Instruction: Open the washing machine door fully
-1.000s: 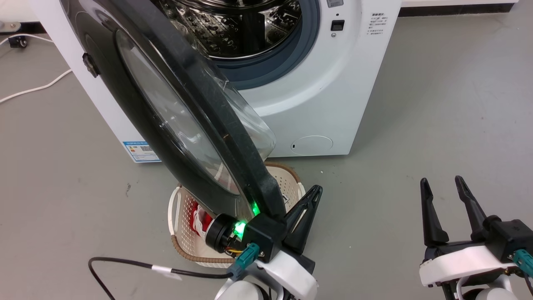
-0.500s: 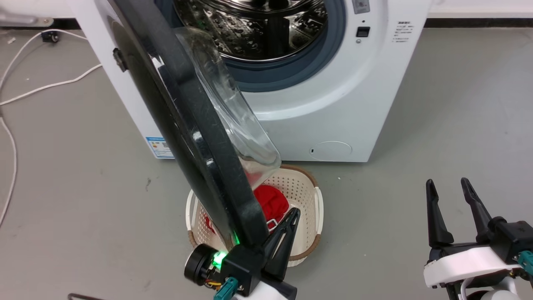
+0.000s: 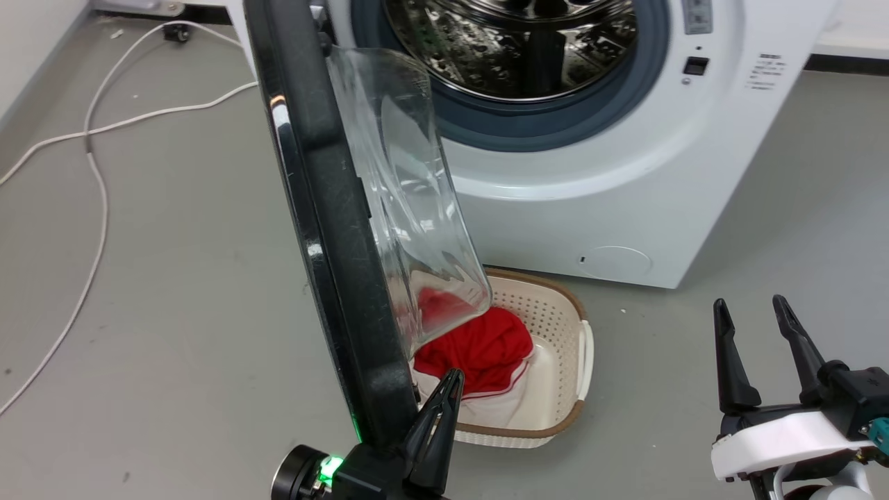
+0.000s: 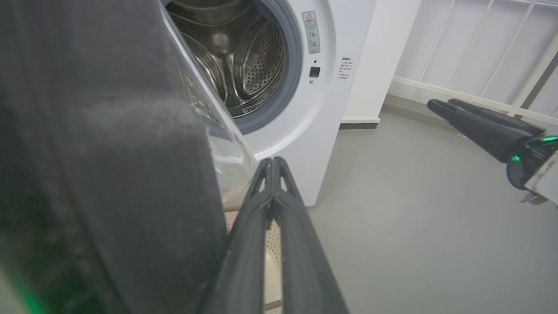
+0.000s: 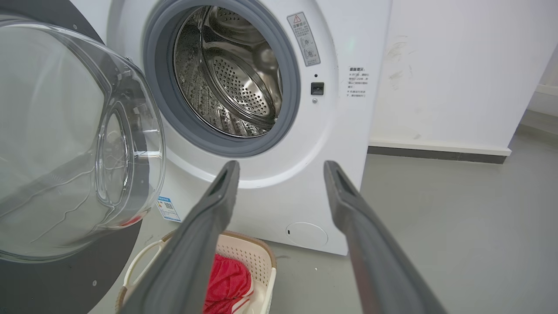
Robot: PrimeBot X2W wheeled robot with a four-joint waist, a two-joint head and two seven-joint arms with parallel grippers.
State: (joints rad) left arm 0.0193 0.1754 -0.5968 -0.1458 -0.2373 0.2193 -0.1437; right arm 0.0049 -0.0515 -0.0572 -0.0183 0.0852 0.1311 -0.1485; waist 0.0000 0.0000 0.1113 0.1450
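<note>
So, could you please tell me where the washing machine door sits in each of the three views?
Head view: the washing machine door stands edge-on, left of centre, running from top to bottom.
Left wrist view: the door is close up and dark, across the left half.
Right wrist view: the door is at the left edge, with its glass bowl towards the camera.
Shared landmark: the steel drum, just right of the door in each view.
</note>
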